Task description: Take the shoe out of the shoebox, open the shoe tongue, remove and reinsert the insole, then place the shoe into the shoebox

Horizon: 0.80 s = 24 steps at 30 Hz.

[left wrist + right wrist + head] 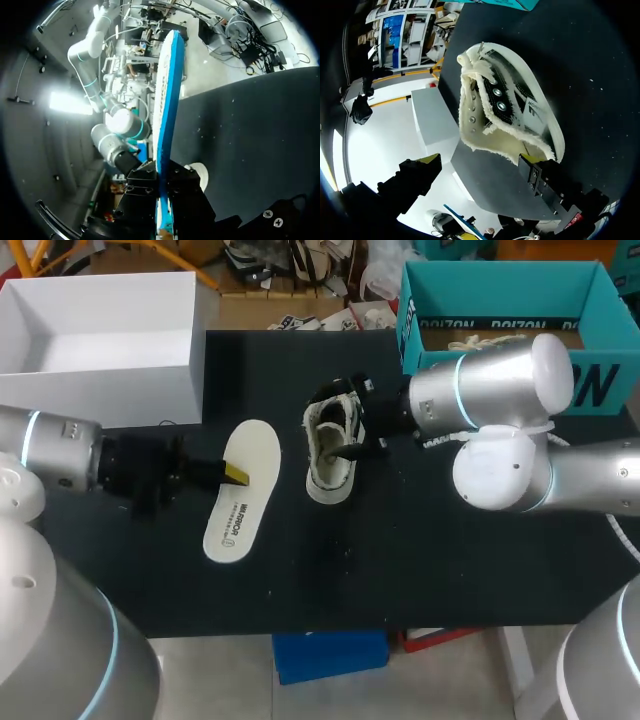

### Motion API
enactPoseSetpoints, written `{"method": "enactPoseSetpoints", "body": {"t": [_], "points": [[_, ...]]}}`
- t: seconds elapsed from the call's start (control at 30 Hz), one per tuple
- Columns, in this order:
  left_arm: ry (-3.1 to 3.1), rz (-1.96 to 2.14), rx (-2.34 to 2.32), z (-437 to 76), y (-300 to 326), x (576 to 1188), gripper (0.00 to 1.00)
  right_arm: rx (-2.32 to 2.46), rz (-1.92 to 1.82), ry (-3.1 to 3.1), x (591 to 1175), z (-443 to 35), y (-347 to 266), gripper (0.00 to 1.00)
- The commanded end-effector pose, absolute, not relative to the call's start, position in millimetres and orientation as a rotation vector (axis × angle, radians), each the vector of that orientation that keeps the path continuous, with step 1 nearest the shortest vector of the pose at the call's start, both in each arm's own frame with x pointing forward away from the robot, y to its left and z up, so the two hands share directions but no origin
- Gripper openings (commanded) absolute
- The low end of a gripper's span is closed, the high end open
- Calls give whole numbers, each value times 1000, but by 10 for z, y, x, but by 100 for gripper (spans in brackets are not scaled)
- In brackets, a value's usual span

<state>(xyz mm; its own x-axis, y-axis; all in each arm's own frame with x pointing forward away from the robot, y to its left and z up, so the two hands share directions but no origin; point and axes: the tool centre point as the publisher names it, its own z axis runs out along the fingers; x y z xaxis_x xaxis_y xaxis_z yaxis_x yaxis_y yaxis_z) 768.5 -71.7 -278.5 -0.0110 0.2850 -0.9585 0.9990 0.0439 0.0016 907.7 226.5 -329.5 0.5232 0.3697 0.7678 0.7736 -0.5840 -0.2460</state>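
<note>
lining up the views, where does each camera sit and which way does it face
Head view: above and behind, looking down on the table; shows left gripper and right gripper.
Left wrist view: on the left wrist, facing along its fingers, which clamp the insole.
Right wrist view: on the right wrist, facing the shoe past its open fingers.
Shared: head and right wrist views both show the shoe.

Left arm (60,452) lies level, fingers (234,475) clamped; right arm (490,390) slants down, fingers (417,175) spread wide

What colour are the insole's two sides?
The flat oval insole is white on one face, blue on the other, best in the left wrist view.
</note>
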Motion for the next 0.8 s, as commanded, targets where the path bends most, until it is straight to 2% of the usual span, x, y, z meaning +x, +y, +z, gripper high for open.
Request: {"method": "enactPoseSetpoints", "body": {"t": [0.03,0.23,0.27,0.33,0.43,0.8], "points": [[1448,-1020,1386,-2768,-687,7693,0,-2259,-925,-914,9151,-3349,2352,100],[1453,-1013,1394,-2756,-659,7726,0,-2284,-935,-900,9247,-3435,2388,100],[1455,-1011,1397,-2756,-652,7735,0,-2289,-936,-900,9267,-3448,2394,94],[1456,-1006,1401,-2756,-644,7751,0,-2293,-937,-899,9299,-3470,2399,71],[1458,-1002,1403,-2757,-634,7772,0,-2305,-937,-896,9319,-3478,2413,50],[1456,-989,1420,-2771,-622,7846,0,-2362,-930,-879,9340,-3542,2367,41]]}}
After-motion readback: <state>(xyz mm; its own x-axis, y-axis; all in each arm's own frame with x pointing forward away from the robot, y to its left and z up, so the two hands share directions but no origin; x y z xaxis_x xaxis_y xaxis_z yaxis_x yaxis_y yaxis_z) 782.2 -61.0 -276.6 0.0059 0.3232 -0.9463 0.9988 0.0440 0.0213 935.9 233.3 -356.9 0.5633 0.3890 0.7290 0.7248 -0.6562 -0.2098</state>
